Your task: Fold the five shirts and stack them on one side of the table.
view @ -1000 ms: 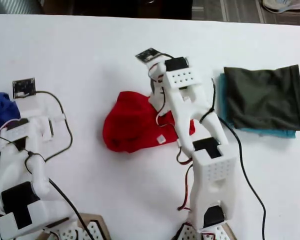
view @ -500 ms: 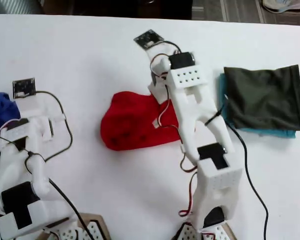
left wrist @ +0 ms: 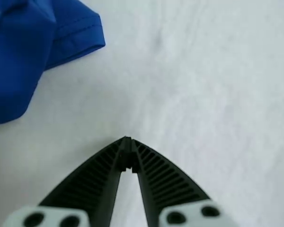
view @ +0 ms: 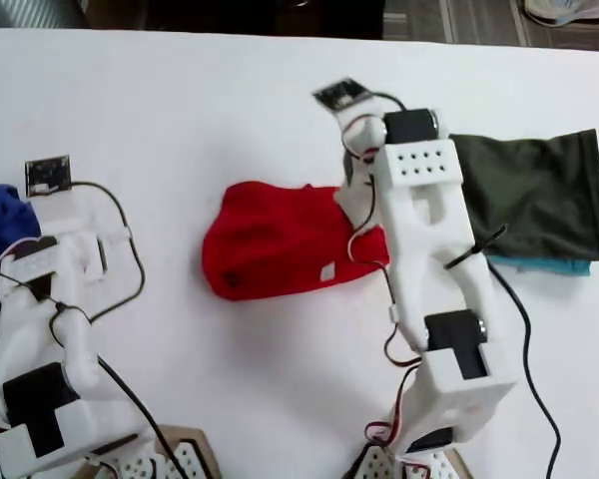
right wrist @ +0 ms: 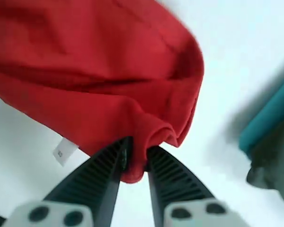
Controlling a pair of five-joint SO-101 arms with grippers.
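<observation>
Shirts lie in three spots on the white table. The red shirt is bunched near the middle, and our right hand has hold of it. The right wrist view gives us the grip itself. The two black fingers are drawn almost together on a puckered fold at the shirt's edge, with a lump of red cloth squeezed between them. A small white label hangs from the cloth just beside the fingers. From above, the right arm covers the pinch. What we get there is the layout, with the arm stretched over the end of the red shirt nearest the pile.

That pile sits on the right side of the table. A dark green shirt is folded flat on top of a teal shirt, whose edge peeks out along the near side. The red shirt is near the pile but apart from it; in the right wrist view a strip of bare table shows between the red cloth and the teal edge.

Our left hand hovers over bare table with its fingertips meeting, holding nothing. A blue shirt lies crumpled near it without touching it. From above, the blue shirt sits at the table's left edge, beside the left arm.
</observation>
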